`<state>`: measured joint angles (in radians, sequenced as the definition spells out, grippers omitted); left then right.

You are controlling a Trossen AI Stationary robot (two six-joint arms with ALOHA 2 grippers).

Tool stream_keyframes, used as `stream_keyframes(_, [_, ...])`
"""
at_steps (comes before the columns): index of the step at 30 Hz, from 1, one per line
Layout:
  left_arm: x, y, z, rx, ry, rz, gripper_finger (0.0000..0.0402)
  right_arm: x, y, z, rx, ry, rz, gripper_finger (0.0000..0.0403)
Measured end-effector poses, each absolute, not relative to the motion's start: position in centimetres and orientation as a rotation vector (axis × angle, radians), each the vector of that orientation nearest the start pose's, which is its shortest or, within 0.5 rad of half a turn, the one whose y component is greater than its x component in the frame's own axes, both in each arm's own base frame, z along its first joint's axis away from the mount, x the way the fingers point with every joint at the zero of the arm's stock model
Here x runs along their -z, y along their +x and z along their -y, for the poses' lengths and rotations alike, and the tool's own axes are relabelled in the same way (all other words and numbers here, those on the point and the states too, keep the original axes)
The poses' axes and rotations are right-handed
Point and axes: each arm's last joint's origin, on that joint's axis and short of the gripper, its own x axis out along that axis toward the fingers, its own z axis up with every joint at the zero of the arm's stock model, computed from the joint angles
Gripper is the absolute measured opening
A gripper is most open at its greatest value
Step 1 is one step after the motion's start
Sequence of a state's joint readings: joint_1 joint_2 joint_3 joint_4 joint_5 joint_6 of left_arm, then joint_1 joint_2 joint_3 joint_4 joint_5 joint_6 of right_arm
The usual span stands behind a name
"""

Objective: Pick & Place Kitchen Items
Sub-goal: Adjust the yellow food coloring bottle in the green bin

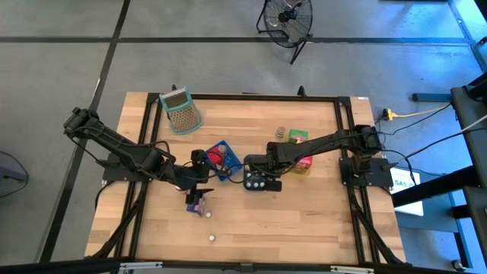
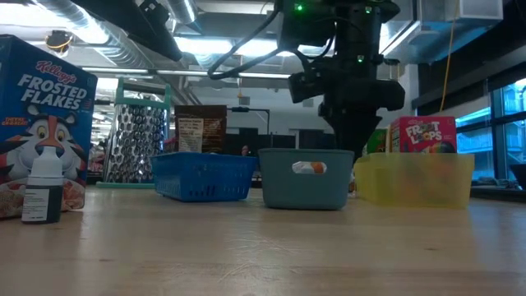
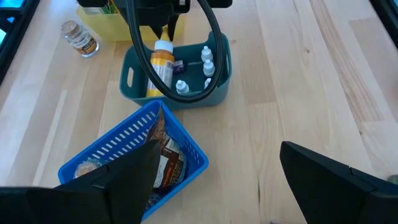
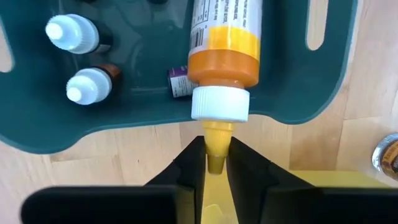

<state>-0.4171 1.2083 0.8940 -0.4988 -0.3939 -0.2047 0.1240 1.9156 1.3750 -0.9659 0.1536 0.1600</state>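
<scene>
Mustard-style squeeze bottle (image 4: 224, 56) with a white cap and yellow nozzle lies in the teal tray (image 4: 323, 93), its nozzle tip clenched between the right gripper (image 4: 216, 163) fingers.

Inside the teal tray, beside the squeeze bottle, stand several small white-capped dropper bottles (image 4: 87, 93) and a purple-labelled item (image 4: 180, 83). Left gripper (image 3: 217, 186) hovers with its jaws spread wide and holding nothing, just beside the teal tray, above the blue basket (image 3: 134, 134) that touches the tray's corner and contains packets. A yellow tray (image 2: 415, 177) sits on the teal tray's other side, with a Froot Loops box (image 2: 423, 134) inside it. Well apart from the teal tray stand a Frosted Flakes box (image 2: 41, 107) and a dark dropper bottle (image 2: 43, 193).
</scene>
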Motion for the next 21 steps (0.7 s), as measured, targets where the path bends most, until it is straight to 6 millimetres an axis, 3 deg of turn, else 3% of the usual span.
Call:
stream_keyframes(8, [-26.3, 22.7, 8.8, -0.055, 0.125, -0.743, 0.0329, -19.0, 35.4, -4.0, 0.157, -0.071, -1.51, 0.0059])
stream_keyframes(21, [-26.3, 22.6, 8.8, -0.058, 0.12, -0.749, 0.0329, -23.2, 35.7, -4.1, 0.187, -0.05, -1.546, 0.0059])
